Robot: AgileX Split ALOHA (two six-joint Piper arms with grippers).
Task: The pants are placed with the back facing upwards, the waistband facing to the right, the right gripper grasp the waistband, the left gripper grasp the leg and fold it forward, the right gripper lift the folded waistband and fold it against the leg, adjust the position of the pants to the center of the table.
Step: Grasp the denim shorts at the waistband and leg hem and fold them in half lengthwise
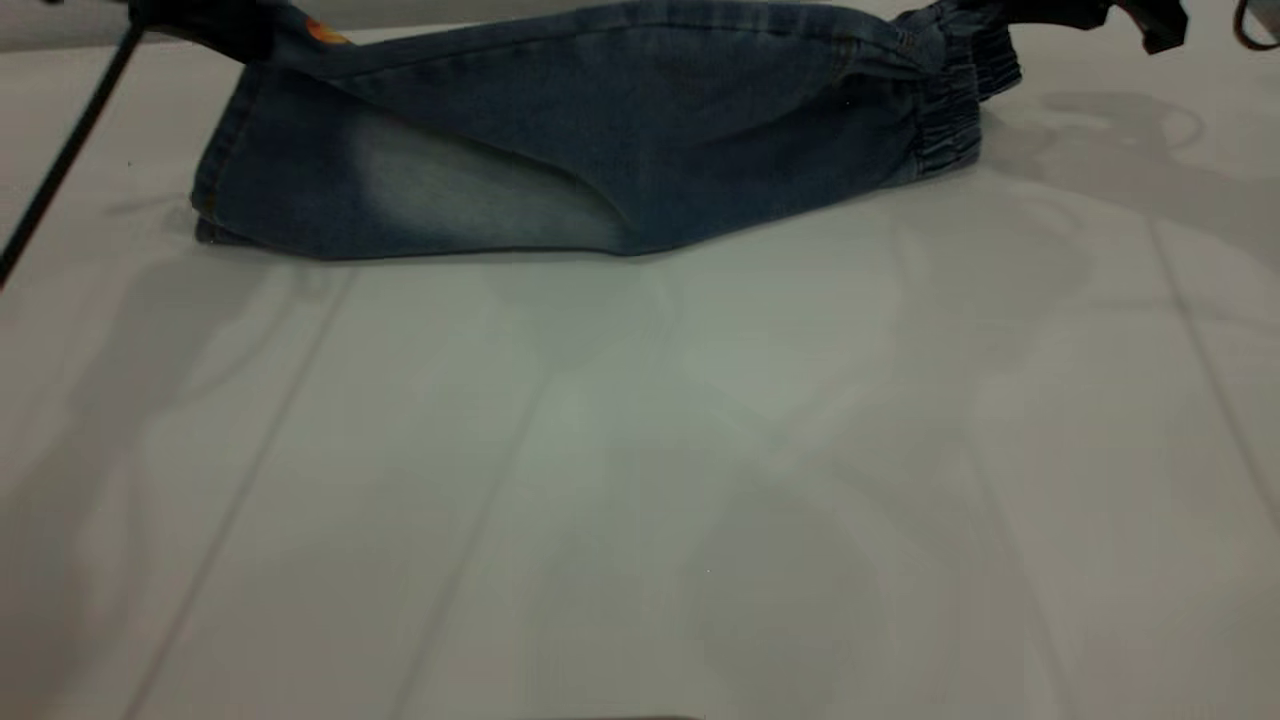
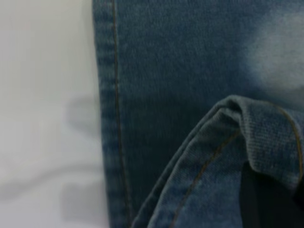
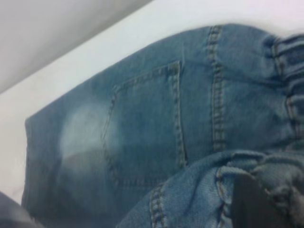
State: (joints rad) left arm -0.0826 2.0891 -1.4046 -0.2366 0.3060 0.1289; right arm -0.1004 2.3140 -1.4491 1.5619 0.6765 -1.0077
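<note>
Across the far half of the table (image 1: 640,480), the pants (image 1: 600,150) are raised along their upper edge, lower edge resting on the surface. Left gripper (image 1: 205,25), far left, clenched on the leg (image 1: 320,45); orange print visible beside it. Right gripper (image 1: 1040,12), far right, pinching the waistband (image 1: 950,110). Back pocket (image 3: 147,123) visible in right wrist view.

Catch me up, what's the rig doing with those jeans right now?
Mid-fold. The left claw has the leg pinched and raised at the far left; the right claw holds the waistband up at the far right. The pants hang between them, with the plain leg flat on the table. The lengthwise fold hasn't been laid down yet.
</note>
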